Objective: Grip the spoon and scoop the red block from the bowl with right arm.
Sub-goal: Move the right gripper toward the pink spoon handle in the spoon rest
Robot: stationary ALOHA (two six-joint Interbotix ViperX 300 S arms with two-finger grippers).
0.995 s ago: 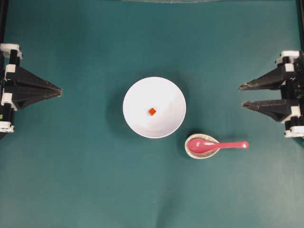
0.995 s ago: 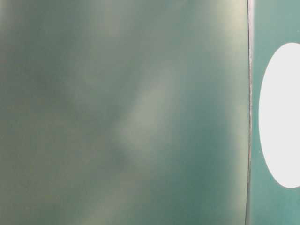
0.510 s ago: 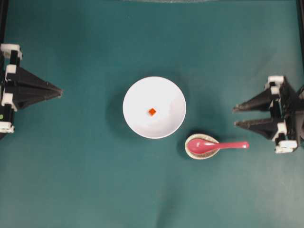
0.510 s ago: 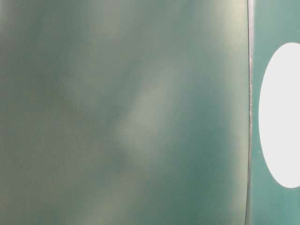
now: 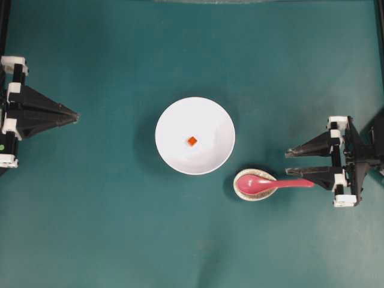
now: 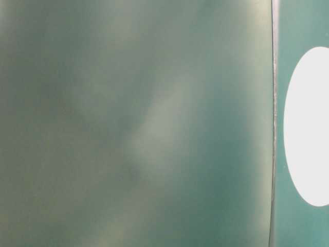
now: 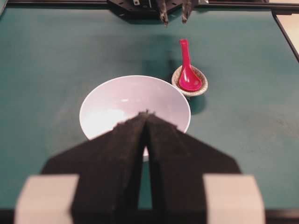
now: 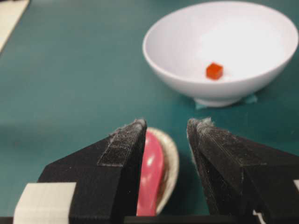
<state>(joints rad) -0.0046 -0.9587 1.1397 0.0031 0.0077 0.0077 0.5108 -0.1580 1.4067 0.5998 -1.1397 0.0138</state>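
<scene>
Basically nothing's done: spoon [image 5: 273,183] sits ungrabbed on its little dish [image 5: 255,193], red block [image 5: 192,141] in the bowl [image 5: 195,108]. Right gripper [image 5: 292,163] hovers spread wide at the handle (left gripper [image 7: 145,116] pinched together).

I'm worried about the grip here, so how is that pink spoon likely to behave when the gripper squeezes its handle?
The spoon looks glossy and rigid, so it probably won't bend but may slip between the fingers. Its scoop rests in the small speckled dish with the handle overhanging, so a push could pivot it or tip the dish. It looks light.
</scene>
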